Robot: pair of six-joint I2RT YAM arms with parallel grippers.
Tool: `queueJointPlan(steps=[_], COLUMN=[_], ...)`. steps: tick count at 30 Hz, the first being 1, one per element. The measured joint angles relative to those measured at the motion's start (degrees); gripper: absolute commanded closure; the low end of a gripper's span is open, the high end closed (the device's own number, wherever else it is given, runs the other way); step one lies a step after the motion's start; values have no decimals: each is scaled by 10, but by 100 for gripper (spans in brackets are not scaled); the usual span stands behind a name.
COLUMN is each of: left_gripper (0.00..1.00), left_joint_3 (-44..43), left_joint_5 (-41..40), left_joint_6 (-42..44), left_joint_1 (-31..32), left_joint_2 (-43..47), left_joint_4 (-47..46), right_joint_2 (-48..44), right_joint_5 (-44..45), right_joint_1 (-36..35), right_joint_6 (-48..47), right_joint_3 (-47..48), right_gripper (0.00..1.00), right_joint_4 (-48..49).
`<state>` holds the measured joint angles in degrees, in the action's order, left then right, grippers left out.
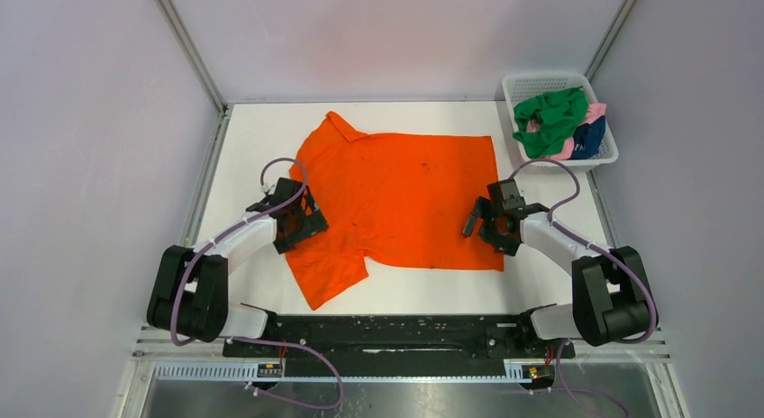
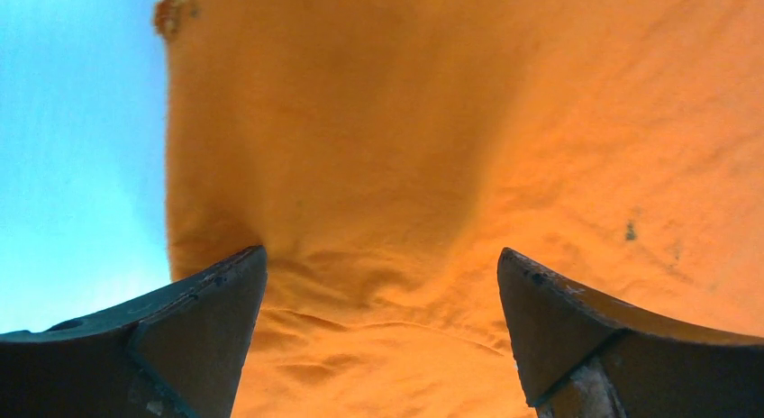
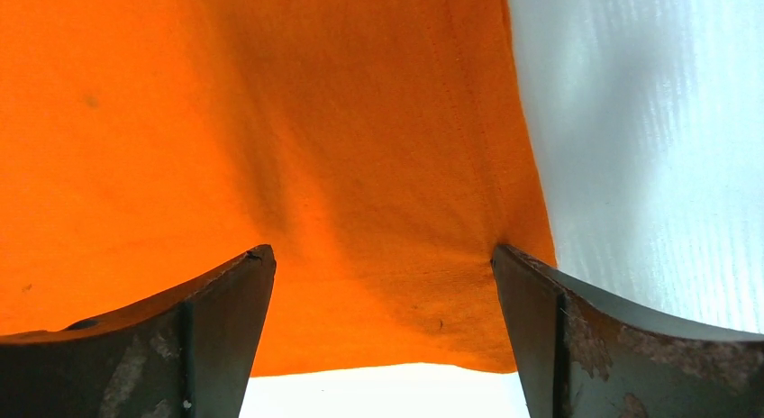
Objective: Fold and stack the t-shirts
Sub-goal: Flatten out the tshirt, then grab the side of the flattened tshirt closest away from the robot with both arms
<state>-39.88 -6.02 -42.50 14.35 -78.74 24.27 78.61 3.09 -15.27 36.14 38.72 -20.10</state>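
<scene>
The left gripper (image 1: 302, 222) sits over the left side of the orange t-shirt (image 1: 396, 197), beside its near sleeve. Its jaws are spread wide, with rumpled cloth between the fingers (image 2: 207, 328) and nothing grasped. The shirt lies flat on the white table (image 1: 252, 139). At the shirt's right hem, by the near corner, the right gripper (image 1: 482, 222) is likewise released, its fingers (image 3: 216, 328) over the cloth just inside the edge. Beyond the shirt's far right corner, a white basket (image 1: 541, 81) holds the green t-shirt (image 1: 551, 121), pink t-shirt (image 1: 596, 112) and navy t-shirt (image 1: 590, 140), bunched together.
</scene>
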Motion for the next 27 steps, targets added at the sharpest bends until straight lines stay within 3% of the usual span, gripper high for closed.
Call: queueJointPlan(steps=[9,13,21,27], left_gripper=[1,1,2,23], left_joint_3=[0,-1,16,110], left_joint_5=[-26,-22,-68,-72], left_joint_6=[5,2,-101,-207], left_joint_1=[0,12,188,278], left_joint_2=[34,88,202,261], left_joint_4=[40,58,203,293], right_joint_2=[-7,-58,-212,-272], right_joint_5=[6,8,71,99], right_joint_1=[13,14,15,15], right_joint_6=[-3,-4,1,4], right_joint_3=[-1,-1,-24,-69], right_gripper=[0,1,1,0], right_joint_4=[-4,-23,-63,-82])
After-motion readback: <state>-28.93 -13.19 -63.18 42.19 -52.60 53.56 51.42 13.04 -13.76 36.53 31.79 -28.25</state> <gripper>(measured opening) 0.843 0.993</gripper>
